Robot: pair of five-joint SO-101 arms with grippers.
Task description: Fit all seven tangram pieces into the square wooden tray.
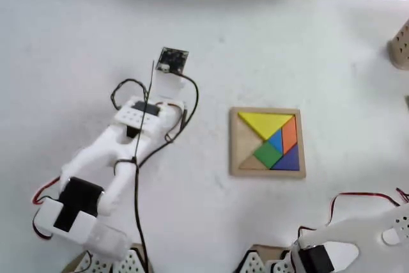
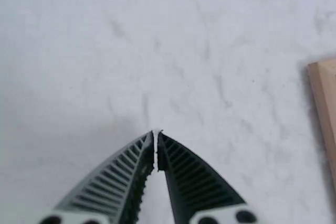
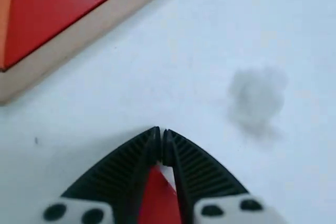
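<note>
The square wooden tray point(image 1: 267, 110) lies right of the table's centre. In it I see a yellow triangle point(image 1: 265, 123), an orange piece point(image 1: 289, 133), a blue piece point(image 1: 276, 140), a green square point(image 1: 268, 153) and a purple triangle point(image 1: 289, 159); its lower left part point(image 1: 246, 151) looks wood-coloured. My left gripper point(image 2: 156, 134) is shut over bare table, and the tray's edge point(image 2: 323, 108) is off to one side. My right gripper point(image 3: 160, 131) is shut just off the tray's rim point(image 3: 79, 40), beside a red piece point(image 3: 63, 3). Something red shows in the gap behind its tips.
The left arm point(image 1: 121, 139) stretches from the bottom left toward the centre, trailing black cables point(image 1: 188, 94). The right arm point(image 1: 364, 228) lies along the bottom right edge with a red wire point(image 1: 358, 195). A perforated wooden object point(image 1: 401, 46) stands at the right edge.
</note>
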